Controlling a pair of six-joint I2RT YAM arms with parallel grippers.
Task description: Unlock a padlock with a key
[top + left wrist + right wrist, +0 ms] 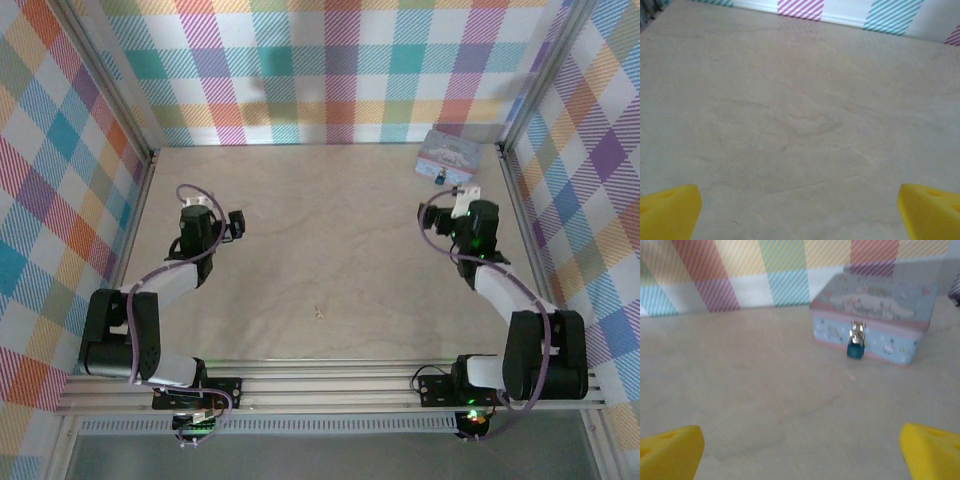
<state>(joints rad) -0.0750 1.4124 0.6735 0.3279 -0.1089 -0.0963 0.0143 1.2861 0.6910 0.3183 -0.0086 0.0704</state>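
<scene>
Seen close from the right wrist: teal padlock [855, 350] hanging at the front clasp of the cartoon tin box [875, 305], beyond wide-apart yellow right fingers [670, 452]. From the left wrist: bare counter between spread left fingers [670, 210]. From above: pale sliver, apparently the key [319, 313], mid-counter [300, 220], well apart from both arms. Plaid walls [340, 70] around.
</scene>
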